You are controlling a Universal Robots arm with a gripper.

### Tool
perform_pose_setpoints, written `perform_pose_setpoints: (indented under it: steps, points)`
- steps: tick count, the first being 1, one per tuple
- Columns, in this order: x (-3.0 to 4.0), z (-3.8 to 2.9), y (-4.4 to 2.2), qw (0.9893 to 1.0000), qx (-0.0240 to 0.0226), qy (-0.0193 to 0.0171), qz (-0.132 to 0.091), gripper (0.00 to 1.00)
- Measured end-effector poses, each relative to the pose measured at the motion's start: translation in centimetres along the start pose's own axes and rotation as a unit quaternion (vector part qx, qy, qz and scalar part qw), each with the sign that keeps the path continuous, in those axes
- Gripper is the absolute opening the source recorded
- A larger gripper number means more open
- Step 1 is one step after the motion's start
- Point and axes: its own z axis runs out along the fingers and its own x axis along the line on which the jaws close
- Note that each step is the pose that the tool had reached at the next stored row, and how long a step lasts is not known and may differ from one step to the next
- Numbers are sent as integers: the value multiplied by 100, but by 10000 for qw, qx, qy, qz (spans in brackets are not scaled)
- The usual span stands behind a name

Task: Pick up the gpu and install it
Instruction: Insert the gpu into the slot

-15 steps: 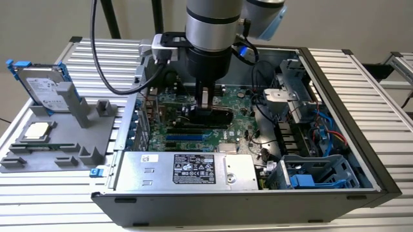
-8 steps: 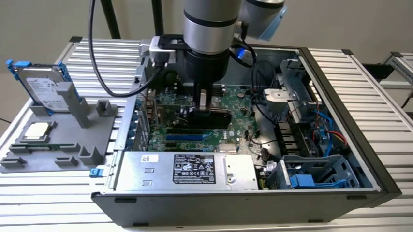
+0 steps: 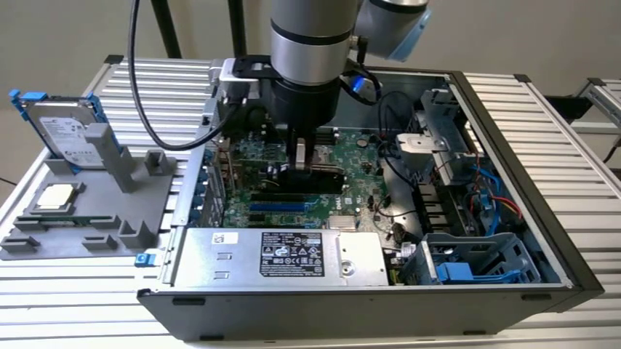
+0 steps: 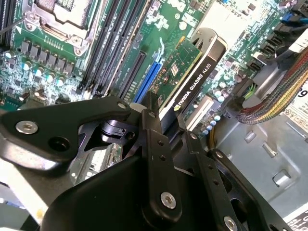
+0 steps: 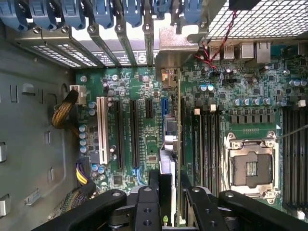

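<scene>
A: So, tool (image 4: pixel 166 113) state?
B: Clenched on gpu (image 4: pixel 185 72), held edge-on above motherboard (image 5: pixel 120 96) slots.
A: Handling?
B: Light, stiff, fragile; grip top edge, avoid components.

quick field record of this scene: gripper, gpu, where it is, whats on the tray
gripper: shut on the gpu, inside the open computer case
gpu: green card with black shroud, held on edge above the motherboard
position: over the expansion slots; bracket end toward the rear slot covers
seated: cannot tell
cpu socket: empty
tray: grey, at the exterior view's left, holds the hard drive and cpu chip
</scene>
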Motion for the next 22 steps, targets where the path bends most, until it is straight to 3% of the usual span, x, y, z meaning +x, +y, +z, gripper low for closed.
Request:
perform_pose_setpoints:
  steps: [22]
  points:
    - [28, 120, 158, 10000, -21, 2, 1, 0]
